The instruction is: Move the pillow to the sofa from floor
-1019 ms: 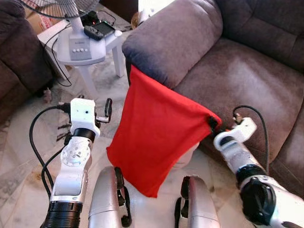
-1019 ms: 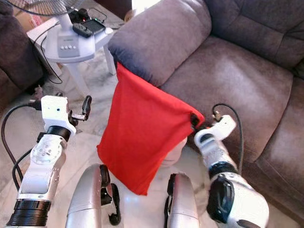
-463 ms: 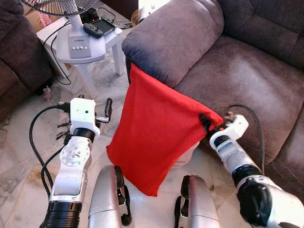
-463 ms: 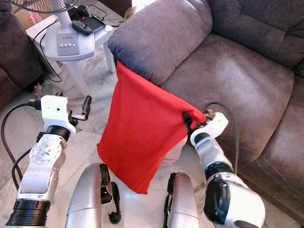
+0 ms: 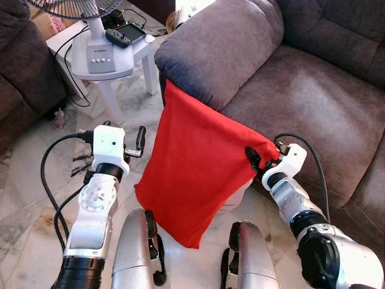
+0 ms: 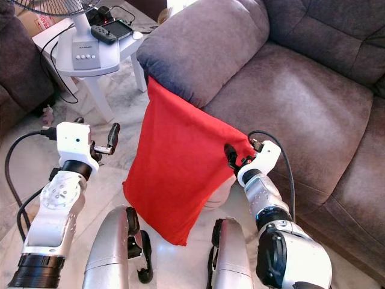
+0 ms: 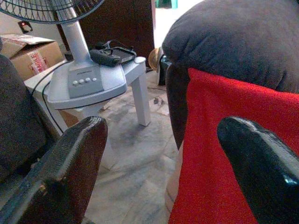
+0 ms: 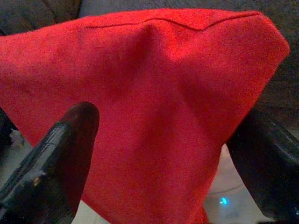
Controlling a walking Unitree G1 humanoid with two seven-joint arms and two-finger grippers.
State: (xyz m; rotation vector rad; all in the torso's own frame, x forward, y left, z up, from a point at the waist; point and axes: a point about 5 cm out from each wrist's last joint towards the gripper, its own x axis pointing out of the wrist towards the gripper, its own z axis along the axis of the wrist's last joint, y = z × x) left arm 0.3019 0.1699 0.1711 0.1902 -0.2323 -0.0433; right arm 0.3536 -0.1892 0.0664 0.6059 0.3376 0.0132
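While we look down from the head camera, we see the red pillow in the middle of the frame, one corner tucked under the grey sofa armrest and the rest sagging down in front of the robot's 2 silver legs — its lowest corner hangs between them, above the marble floor. At center right, the right gripper sits at the pillow's right-hand corner; in its wrist view the 2 black fingers stand spread on either side of the red cloth, which bulges between them, and we cannot tell whether they actually touch it. At center left, the left gripper is raised just beside the pillow's left edge but apart from it, its fingers spread wide with nothing between them. In the upper left stands a white side table carrying the base of a fan and a dark handheld device — cables trail down to the floor beside it.
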